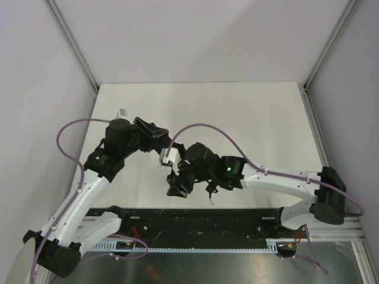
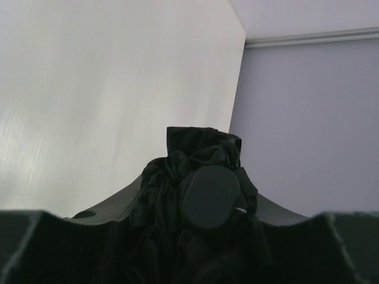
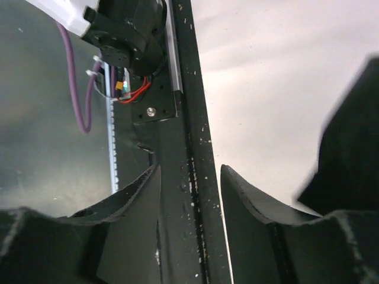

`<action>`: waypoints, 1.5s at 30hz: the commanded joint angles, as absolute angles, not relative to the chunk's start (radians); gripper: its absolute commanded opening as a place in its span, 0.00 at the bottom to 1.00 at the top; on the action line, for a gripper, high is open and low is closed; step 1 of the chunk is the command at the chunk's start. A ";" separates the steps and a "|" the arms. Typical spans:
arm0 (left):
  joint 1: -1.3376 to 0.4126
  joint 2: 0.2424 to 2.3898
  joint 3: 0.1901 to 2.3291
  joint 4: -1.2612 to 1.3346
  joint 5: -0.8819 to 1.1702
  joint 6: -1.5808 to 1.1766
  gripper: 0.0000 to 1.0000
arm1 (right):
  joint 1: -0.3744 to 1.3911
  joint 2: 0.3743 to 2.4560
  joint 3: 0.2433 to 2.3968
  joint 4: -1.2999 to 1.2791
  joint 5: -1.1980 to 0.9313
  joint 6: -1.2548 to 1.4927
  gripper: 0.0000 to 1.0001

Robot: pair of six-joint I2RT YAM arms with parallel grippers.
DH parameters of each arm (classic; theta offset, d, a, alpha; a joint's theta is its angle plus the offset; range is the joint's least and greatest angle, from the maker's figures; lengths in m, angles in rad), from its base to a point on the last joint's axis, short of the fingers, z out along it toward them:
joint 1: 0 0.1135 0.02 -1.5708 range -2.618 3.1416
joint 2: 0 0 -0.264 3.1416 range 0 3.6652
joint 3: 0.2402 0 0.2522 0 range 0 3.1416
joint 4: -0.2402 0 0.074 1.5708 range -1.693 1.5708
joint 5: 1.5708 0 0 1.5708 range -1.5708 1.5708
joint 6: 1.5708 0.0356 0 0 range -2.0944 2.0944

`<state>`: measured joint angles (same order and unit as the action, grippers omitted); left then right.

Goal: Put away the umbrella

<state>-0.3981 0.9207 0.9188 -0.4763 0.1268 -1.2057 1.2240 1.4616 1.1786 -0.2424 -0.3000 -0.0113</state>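
Shows the black umbrella (image 2: 207,148) collapsed, canopy bunched, clamped in the left pincer (image 2: 198,192) at the front middle of the white bench (image 1: 237,118), right pincer (image 3: 189,177) partly open and empty nearby; looks folded already, with stowing apparently not yet done.

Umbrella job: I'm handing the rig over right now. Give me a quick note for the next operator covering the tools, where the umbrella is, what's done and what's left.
Left tool: shut on the umbrella, a bunched bundle of black fabric seen end-on, its round cap facing the wrist camera.
Right tool: open and empty, above the table, just behind the black rail at its near edge.
Done: the canopy is collapsed and the umbrella is in the left grip.
Left: putting it away. No sleeve, bag or bin shows in any view, so confirm where it goes before moving.
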 commanded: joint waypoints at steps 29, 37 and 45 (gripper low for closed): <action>-0.953 1.366 0.388 0.948 -0.552 -0.164 0.00 | 0.739 0.868 0.871 -0.228 -0.304 0.401 0.71; -0.956 1.235 0.329 0.916 -0.463 -0.317 0.00 | 0.715 0.983 0.830 -0.255 -0.393 0.379 0.71; -0.738 0.940 0.395 0.686 0.135 -0.636 0.00 | 0.727 1.075 0.828 -0.092 -0.587 0.422 0.80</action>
<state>-0.8352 1.0313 0.3233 0.7250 -0.2111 -0.4232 0.7177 1.0561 0.8200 -0.2306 -0.4503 0.3981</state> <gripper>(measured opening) 0.458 0.775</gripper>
